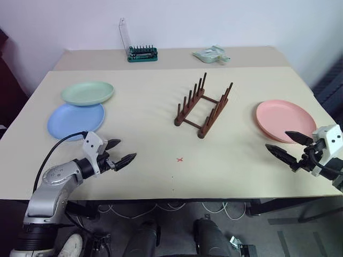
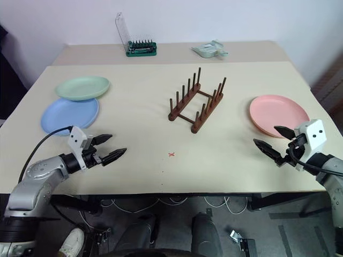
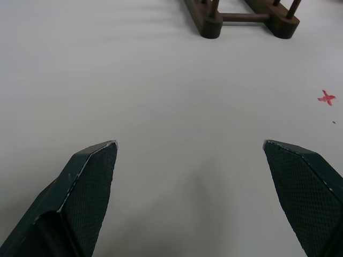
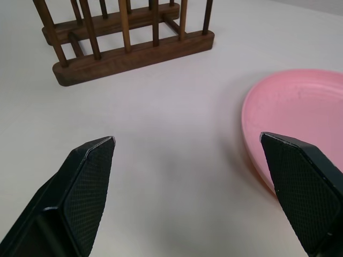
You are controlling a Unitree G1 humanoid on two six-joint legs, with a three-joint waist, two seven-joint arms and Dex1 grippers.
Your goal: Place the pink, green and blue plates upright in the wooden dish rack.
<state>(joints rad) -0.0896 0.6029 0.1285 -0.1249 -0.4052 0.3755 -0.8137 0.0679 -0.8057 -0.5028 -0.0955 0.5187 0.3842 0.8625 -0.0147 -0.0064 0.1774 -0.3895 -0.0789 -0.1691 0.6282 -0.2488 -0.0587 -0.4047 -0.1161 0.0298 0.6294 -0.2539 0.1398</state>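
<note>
- 1 beige table (image 1: 161, 123) holds everything, with a second, narrower table (image 1: 177, 58) butted against its far edge.
- 3 plates lie flat: 1 pink plate (image 1: 284, 120), 1 green plate (image 1: 87, 92) and 1 blue plate (image 1: 75, 120).
- From the table's middle, the pink plate sits at about 3 o'clock, alone on the right side.
- The green and blue plates sit at about 9 o'clock on the left side; the green one's near edge overlaps the far rim of the blue one.
- 1 wooden dish rack (image 1: 203, 107) stands near the centre, slightly toward 12 o'clock, turned at an angle. It has 2 base rails joined by crossbars, each rail carrying a row of upright pegs. No plate is in it.
- 1 small red cross mark (image 1: 179, 159) is on the tabletop at about 6 o'clock from the rack.
- On the far table, 1 green tool holder (image 1: 142, 53) with a raised clear lid sits at about 11 o'clock, and 1 pale green object (image 1: 210, 54) at about 12 o'clock.
- 2 grippers hover over the near edge. The left gripper (image 1: 120, 152) has its 2 black fingers spread wide with nothing between them, near the blue plate.
- The right gripper (image 1: 289, 144) is likewise spread wide and empty, just beside the pink plate's near rim.
</note>
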